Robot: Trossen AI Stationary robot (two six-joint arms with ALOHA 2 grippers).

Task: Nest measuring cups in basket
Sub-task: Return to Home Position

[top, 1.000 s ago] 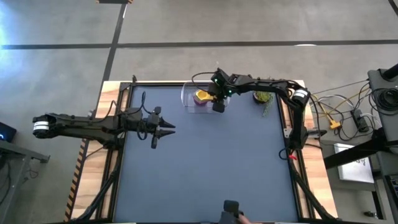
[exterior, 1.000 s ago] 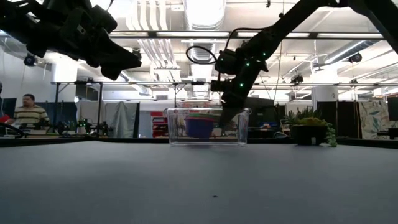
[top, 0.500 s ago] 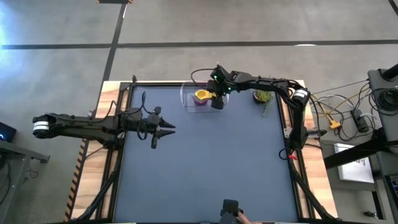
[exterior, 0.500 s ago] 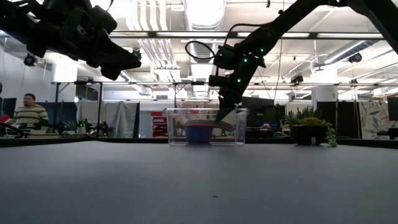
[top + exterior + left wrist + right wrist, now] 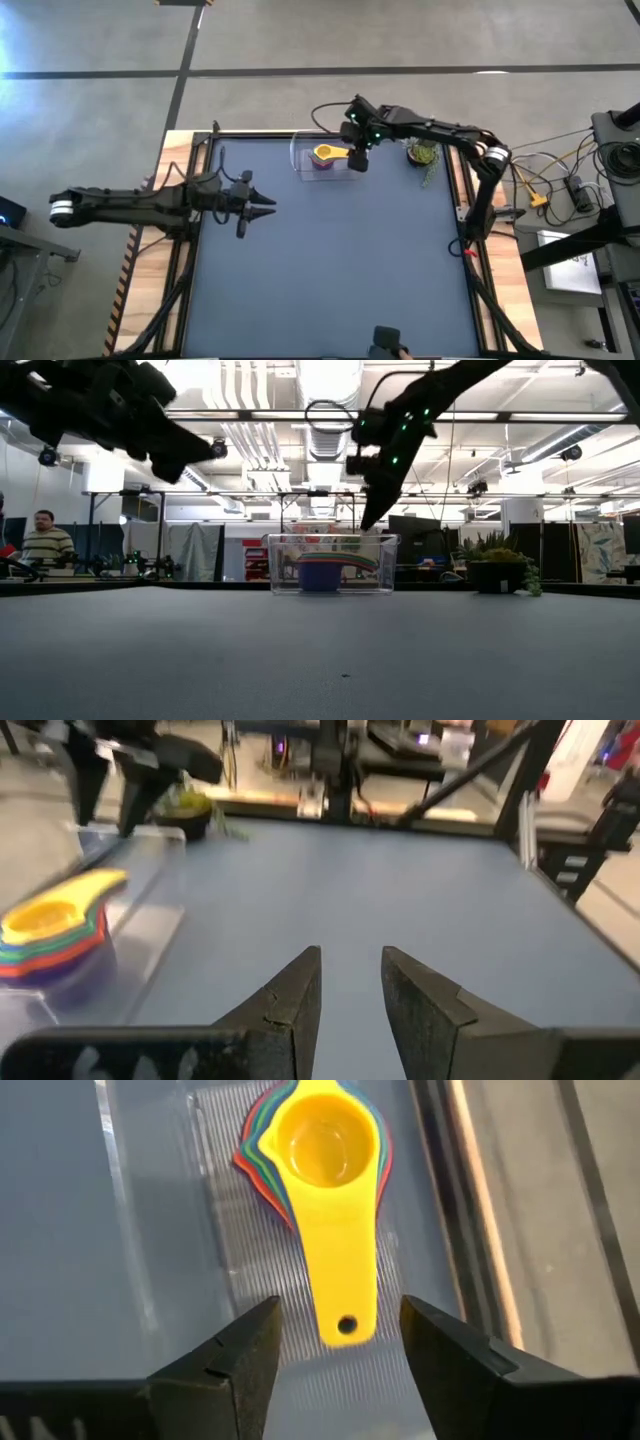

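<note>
The measuring cups (image 5: 322,1150) lie nested, yellow on top, inside the basket (image 5: 298,160) at the middle of the table's (image 5: 330,280) far edge; their handles run along that edge toward the right side; the right gripper (image 5: 340,1320) hangs just above the handle end, fingers apart and empty, its tips above the basket's rim; a retreat looks free to go up and back; the left gripper (image 5: 262,205) waits near the left edge, fingers slightly parted.
</note>
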